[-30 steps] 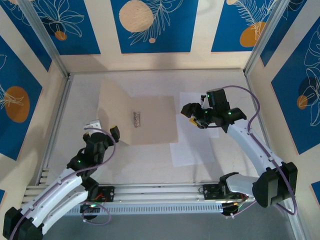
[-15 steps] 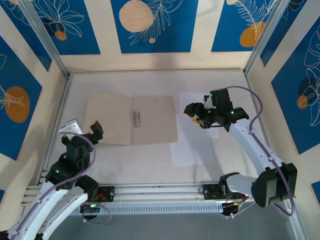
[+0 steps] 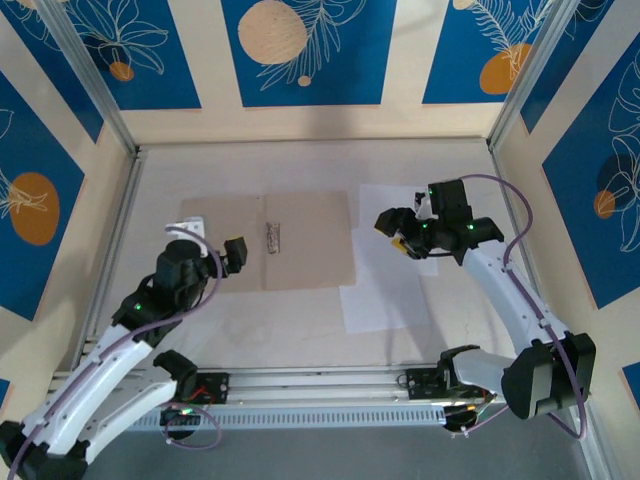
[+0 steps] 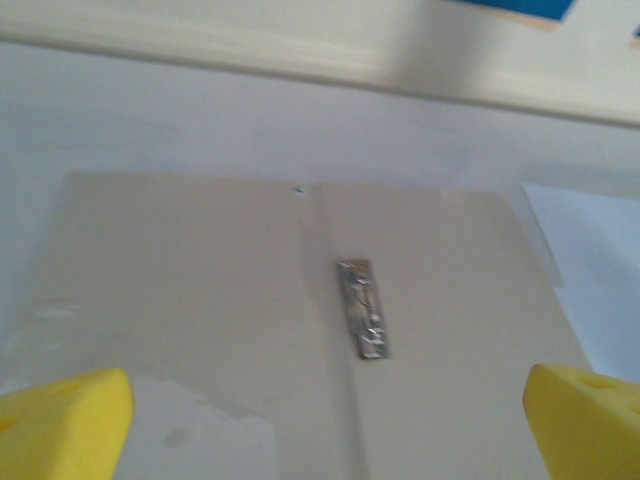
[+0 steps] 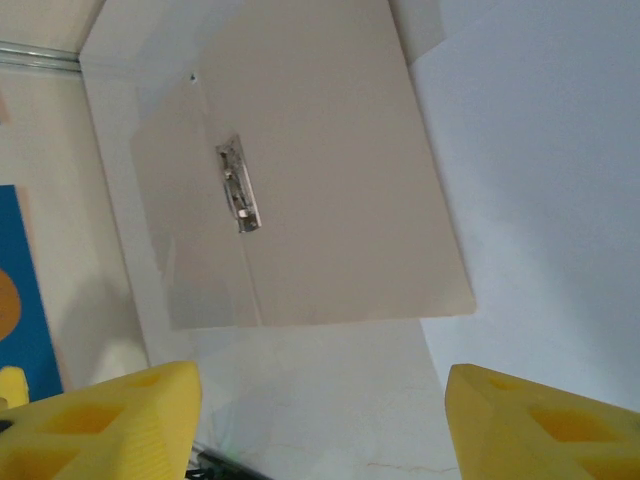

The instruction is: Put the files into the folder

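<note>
The tan folder [image 3: 310, 240] lies open and flat at mid-table, its metal clip [image 3: 272, 238] on the spine. Two white files lie to its right: one sheet [image 3: 374, 198] beside the right cover, the other [image 3: 385, 305] nearer the front. My left gripper [image 3: 215, 241] hovers open over the folder's left cover; in the left wrist view its yellow fingertips [image 4: 60, 425] frame the folder [image 4: 200, 300] and clip [image 4: 362, 308]. My right gripper [image 3: 396, 232] is open and empty above the far sheet's left edge, looking down on the folder [image 5: 330, 150] and a sheet [image 5: 545, 150].
Aluminium rails [image 3: 115, 250] and low walls fence the table on the left, right and back. The arms' base rail [image 3: 320, 385] runs along the near edge. Bare tabletop [image 3: 270, 325] lies in front of the folder.
The folder's left cover, raised a second ago, now lies flat. My left arm drew back toward the near left, then swung forward over that cover. The right gripper barely shifted.
</note>
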Available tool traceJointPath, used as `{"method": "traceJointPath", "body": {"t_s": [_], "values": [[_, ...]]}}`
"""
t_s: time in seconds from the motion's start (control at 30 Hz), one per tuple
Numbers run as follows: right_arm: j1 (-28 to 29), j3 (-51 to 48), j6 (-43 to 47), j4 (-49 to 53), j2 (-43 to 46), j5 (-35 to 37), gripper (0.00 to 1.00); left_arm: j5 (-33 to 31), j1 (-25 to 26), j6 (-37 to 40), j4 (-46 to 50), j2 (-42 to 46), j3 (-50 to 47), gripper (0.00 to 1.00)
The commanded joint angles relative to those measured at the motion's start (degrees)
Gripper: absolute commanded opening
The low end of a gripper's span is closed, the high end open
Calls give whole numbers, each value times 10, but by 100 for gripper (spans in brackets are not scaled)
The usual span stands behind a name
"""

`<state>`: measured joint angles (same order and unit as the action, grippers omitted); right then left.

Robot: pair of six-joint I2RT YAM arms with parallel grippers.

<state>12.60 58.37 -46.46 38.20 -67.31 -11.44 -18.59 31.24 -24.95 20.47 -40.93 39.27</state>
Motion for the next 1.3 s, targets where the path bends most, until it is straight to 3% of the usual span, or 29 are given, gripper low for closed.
{"method": "traceJointPath", "body": {"t_s": [0.0,0.27,0.63,0.97,1.1,1.27], "values": [[-2,8,36,53,7,40,66,101,-4,-12,-52,-43,15,100],[-6,-6,60,70,-8,70,66,232,0,-61,-118,-208,32,100],[-89,-75,77,24,-51,21,66,261,53,-84,-166,-428,126,100],[-136,-99,96,-17,-109,9,66,284,154,-117,-165,-567,238,96],[-140,-98,99,-26,-129,8,65,264,211,-114,-156,-618,283,96],[-168,-106,93,-42,-122,4,64,298,245,-126,-164,-698,354,95]]}}
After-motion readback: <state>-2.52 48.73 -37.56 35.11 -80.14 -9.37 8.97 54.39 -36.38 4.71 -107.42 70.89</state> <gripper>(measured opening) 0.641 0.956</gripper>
